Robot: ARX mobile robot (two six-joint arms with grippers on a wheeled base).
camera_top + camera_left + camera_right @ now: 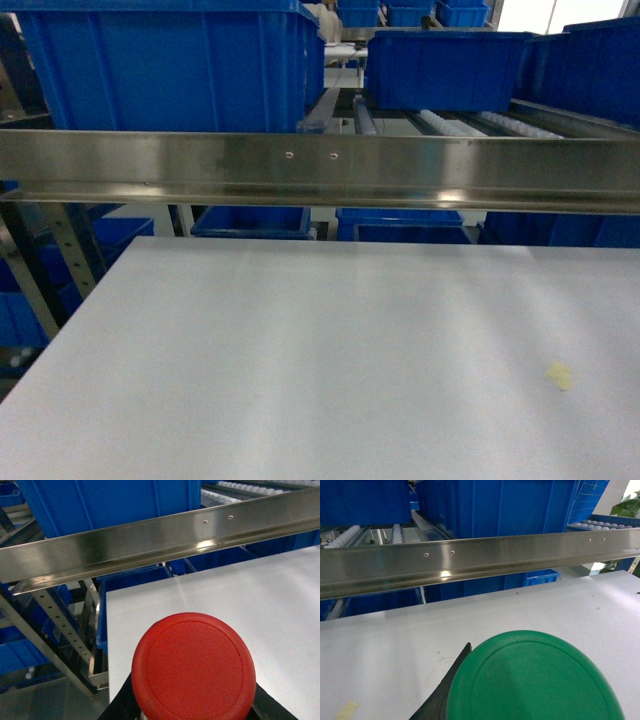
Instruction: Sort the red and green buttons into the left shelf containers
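Wrist views: red button [194, 667] and green button [532, 680] hide both grippers.

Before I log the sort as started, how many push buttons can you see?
2. The red button fills the bottom of the left wrist view, held in the left gripper; the green button likewise in the right wrist view. The head view shows none; others may be hidden.
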